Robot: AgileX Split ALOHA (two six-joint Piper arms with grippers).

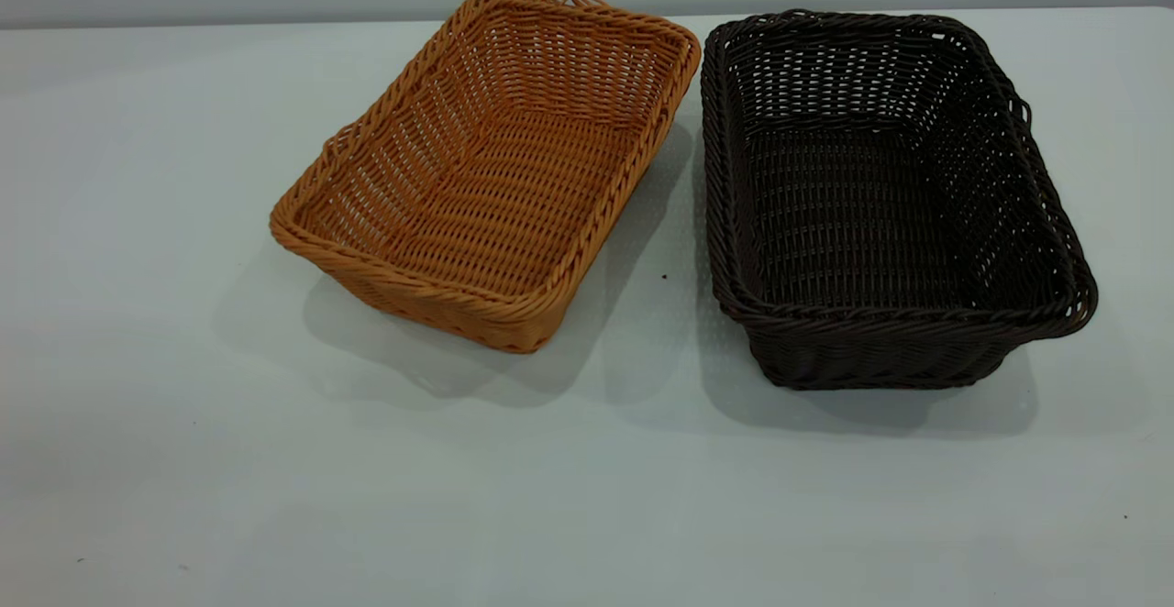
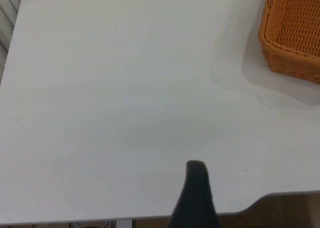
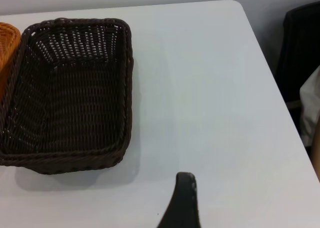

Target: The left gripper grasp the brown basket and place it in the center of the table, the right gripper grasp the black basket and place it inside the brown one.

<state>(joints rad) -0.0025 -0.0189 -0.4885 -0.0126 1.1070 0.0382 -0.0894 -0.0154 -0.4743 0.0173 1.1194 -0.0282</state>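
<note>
While neither arm appears in the exterior view, both baskets do: the brown basket (image 1: 491, 162) lies skewed left of centre on the table (image 1: 138, 359), and the black basket (image 1: 885, 194) sits to its right. Their far corners come close together, whether touching cannot be told, and a wedge of bare tabletop opens between them toward the camera. Both are upright and empty.

Left wrist view: only one dark fingertip of the left gripper (image 2: 196, 190) shows, over bare table near its edge and well apart from the brown basket's corner (image 2: 292, 35). Whether the jaws stand apart or together cannot be told. Nothing is held.

Right wrist view: again a single dark fingertip of the right gripper (image 3: 184, 198) shows, over open table beside the black basket (image 3: 67, 92) but clear of it. Jaw state cannot be told. A sliver of the brown basket (image 3: 7, 45) appears just beyond the black one.

Assessment: neither basket appears grasped, so the first step seems not yet begun. Risks noted:
- The near-meeting far corners could let the brown basket drag the black one when it is moved.
- A grip on the thin braided rim may slip or tilt the basket.
- The brown basket's skew, if kept, could catch the black basket on its rim during nesting.
</note>
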